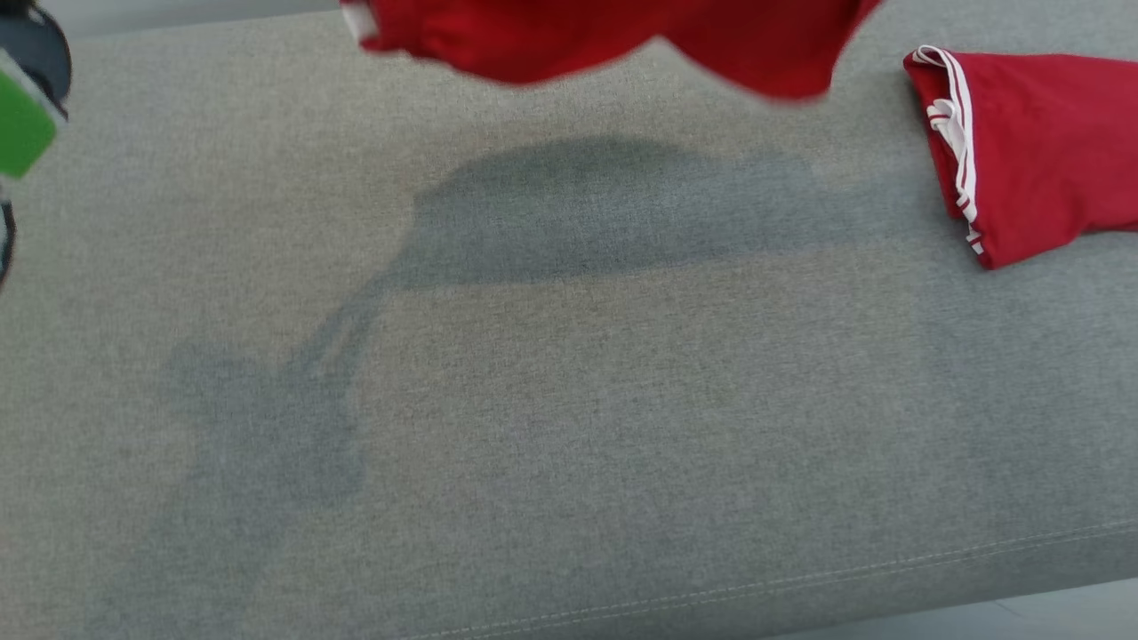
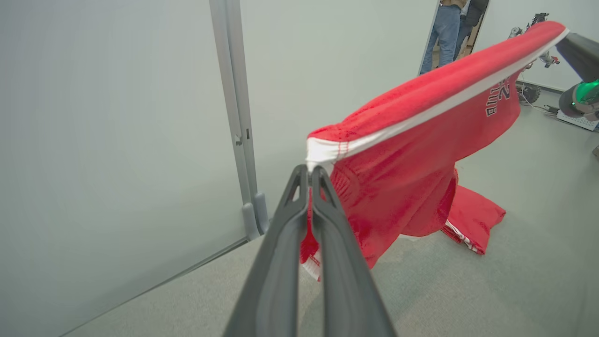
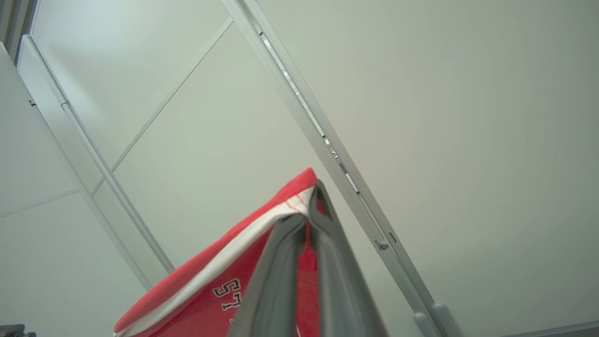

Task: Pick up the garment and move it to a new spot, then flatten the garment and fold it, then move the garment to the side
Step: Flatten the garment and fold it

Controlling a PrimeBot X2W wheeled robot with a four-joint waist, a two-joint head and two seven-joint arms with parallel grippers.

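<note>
The red garment (image 2: 412, 159) hangs stretched in the air above the grey tabletop (image 1: 622, 444). It looks soft, light and limp, and sags between grips. The left hand (image 2: 310, 174) and right hand (image 3: 310, 210) are each pressed together, pinching its white-trimmed edge, probably the sturdiest hold.

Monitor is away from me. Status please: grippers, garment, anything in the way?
Both shut on garment edge: left gripper, right gripper. Garment aloft over grey surface. Second red garment lies at right.
</note>
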